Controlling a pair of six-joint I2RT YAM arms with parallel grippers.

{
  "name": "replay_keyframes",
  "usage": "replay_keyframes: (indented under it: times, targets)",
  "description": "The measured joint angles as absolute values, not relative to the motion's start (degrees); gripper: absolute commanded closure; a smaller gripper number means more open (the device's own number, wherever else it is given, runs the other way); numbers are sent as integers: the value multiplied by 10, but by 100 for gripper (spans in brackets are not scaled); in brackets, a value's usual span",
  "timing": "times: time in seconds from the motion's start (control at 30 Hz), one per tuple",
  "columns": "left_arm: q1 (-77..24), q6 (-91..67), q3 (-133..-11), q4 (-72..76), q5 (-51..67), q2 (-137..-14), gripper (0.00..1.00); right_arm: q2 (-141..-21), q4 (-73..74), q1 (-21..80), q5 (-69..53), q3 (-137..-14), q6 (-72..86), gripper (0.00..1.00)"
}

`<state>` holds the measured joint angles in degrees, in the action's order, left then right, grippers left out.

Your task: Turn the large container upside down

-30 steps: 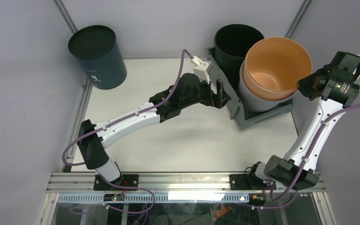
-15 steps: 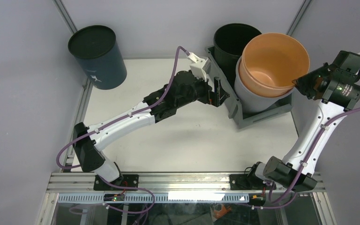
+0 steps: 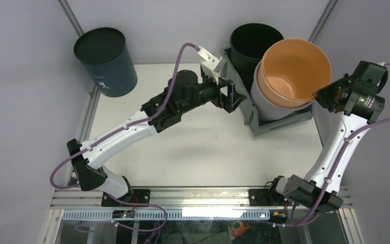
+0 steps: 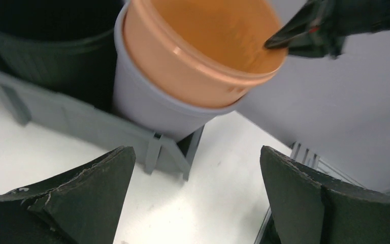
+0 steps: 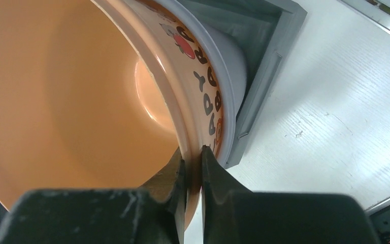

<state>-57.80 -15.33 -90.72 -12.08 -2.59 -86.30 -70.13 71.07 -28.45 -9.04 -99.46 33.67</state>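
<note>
Compared with one second earlier, the left gripper [image 3: 232,96] sits higher in the frame, fingers spread wide and holding nothing, just beside the left wall of the large container [image 3: 284,120] at upper centre-right. The right gripper [image 3: 319,94] pinches the orange bucket [image 3: 292,66] by its rim.

The big grey bin [image 3: 279,123] sits at the back of the white table [image 3: 203,152] with a black bucket [image 3: 254,43] and an orange bucket [image 3: 294,66] inside it. The right gripper [image 3: 319,94] pinches the orange bucket's rim, and the left gripper [image 3: 232,97], fingers spread, is just beside the bin's left wall.
</note>
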Motion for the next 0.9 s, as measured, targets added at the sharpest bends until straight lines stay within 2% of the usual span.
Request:
replay_keyframes:
  times: [0.2,0.47,0.5,0.57,0.6,0.67,0.77,0.9]
  targets:
    - [-578,-58,-944,-72,46,-860,1,-701,695,-267,-81,-990,328,100]
    - [-597,85,-836,127,183,-856,1,-696,687,-250,-81,-989,315,100]
    - [-600,100,-835,137,191,-861,1,-691,684,-247,-81,-986,313,88]
    - [-609,135,-833,156,203,-872,1,-684,681,-243,-81,-980,308,51]
    - [-612,145,-830,163,208,-874,1,-680,680,-242,-83,-978,307,40]
    - [-616,159,-818,181,215,-874,1,-672,669,-237,-104,-977,308,25]
    - [-619,161,-798,210,216,-874,1,-658,652,-227,-122,-977,300,19]
    - [-619,160,-785,215,215,-874,1,-651,643,-218,-126,-977,293,18]
